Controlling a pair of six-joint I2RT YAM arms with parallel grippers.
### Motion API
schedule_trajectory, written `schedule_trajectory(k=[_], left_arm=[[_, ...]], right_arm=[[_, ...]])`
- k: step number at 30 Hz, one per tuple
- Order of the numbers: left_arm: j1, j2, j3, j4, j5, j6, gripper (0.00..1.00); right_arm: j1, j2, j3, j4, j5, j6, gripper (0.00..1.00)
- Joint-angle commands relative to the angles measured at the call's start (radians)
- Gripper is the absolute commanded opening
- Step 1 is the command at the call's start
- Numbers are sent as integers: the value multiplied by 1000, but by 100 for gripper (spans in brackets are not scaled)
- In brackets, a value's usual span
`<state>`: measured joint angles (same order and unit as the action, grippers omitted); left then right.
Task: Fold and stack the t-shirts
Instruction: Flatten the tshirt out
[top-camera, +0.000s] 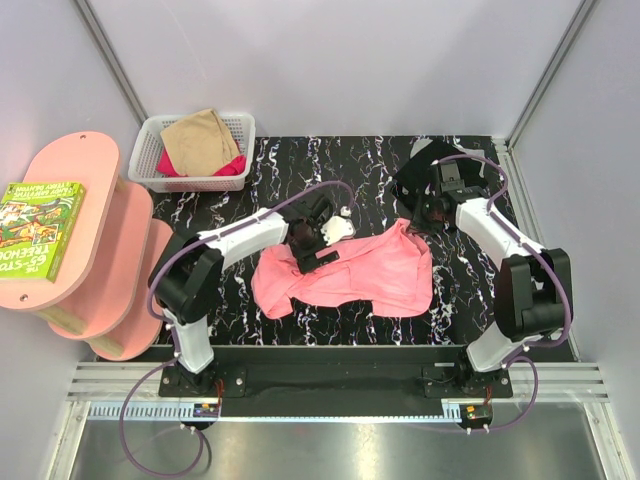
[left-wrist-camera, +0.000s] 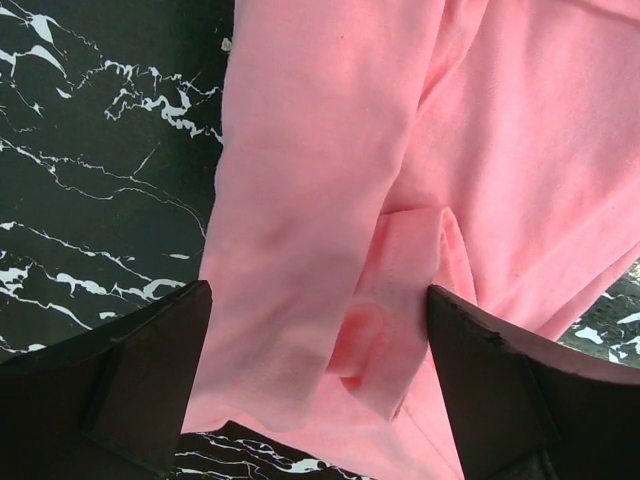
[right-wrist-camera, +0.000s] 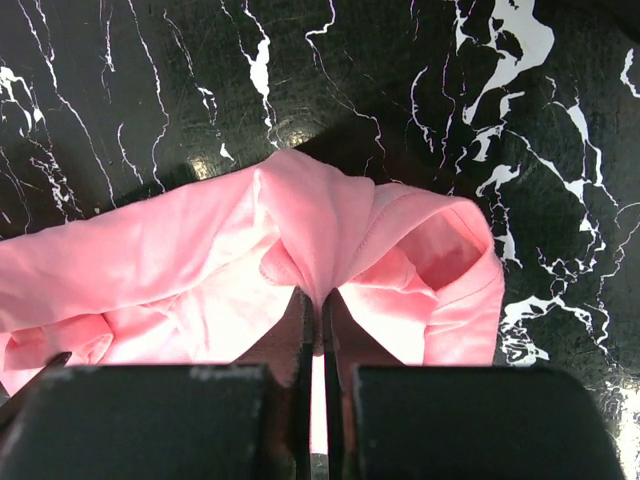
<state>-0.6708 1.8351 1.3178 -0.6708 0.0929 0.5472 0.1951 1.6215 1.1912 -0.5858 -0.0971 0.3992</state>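
you're in a lab booth: bare white walls (top-camera: 340, 60) beyond your left gripper (top-camera: 312, 245), metal rail (top-camera: 330, 400) and bolted arm bases (top-camera: 195, 375) behind it.

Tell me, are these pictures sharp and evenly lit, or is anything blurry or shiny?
Top view: soft, even light, all sharp, hardly any shadow under the shirt. Left wrist view: shirt fairly sharp, the dark left fingers near the lens soft-edged. Right wrist view: the glossy table shows small glints beside the shirt; the right fingers pinching it are dim, with little detail.
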Motion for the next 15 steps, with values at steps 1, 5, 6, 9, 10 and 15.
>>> schedule_trajectory(k=[1,5,6,9,10,15], left_arm=[[2,-81,-20,28,1,-21,91],[-41,-209,-72,17,24,-47,91],[-50,-230,-84,14,25,-50,91],[-85,-281,-135,7,28,-66,89],[-93,-289,-159,7,27,-70,89],[-139,-278,-224,7,34,-89,79]], right_arm=[[-2,-49,-5,41,-10,1,0],[-2,-45,-7,41,-6,6,0],[0,-45,-7,44,-7,6,0],[-2,-48,-8,47,-7,15,0],[-2,-48,-7,50,-7,20,0],[0,-61,-15,49,-15,24,0]])
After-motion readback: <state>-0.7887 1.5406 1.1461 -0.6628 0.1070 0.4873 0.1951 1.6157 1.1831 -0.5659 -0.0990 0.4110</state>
